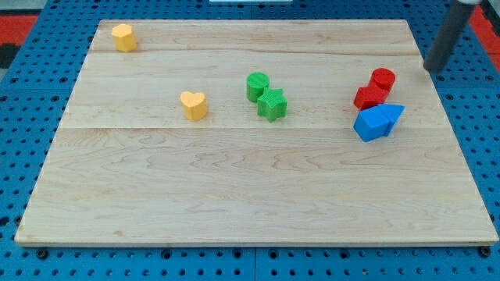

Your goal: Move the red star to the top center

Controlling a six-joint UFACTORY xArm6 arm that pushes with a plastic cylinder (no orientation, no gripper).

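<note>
And here we are on the wooden tabletop [258, 195], with my tip [432, 69] sitting out near the view's right edge, up and to the right of the red pair, touching nothing. The tool is just a bare rod, so there is nothing to spread or pinch; it holds no block.

The red star [369, 97] lies on the view's right side, tucked against the red cylinder [383, 78] just above-right of it, and right beside the blue cube [373, 124] and the blue triangle [393, 115] below. Tight company!

By my reading this is the approach step: the star is not yet contacted and is well apart from the top centre. The next move looks tricky. The push needs to go leftward and upward, so my tip should come round to the star's lower-right side, but the blue blocks crowd that spot and the cylinder guards the upper right.

Further left, the green cylinder [257, 85] and green star [272, 104] sit below the target zone.
</note>
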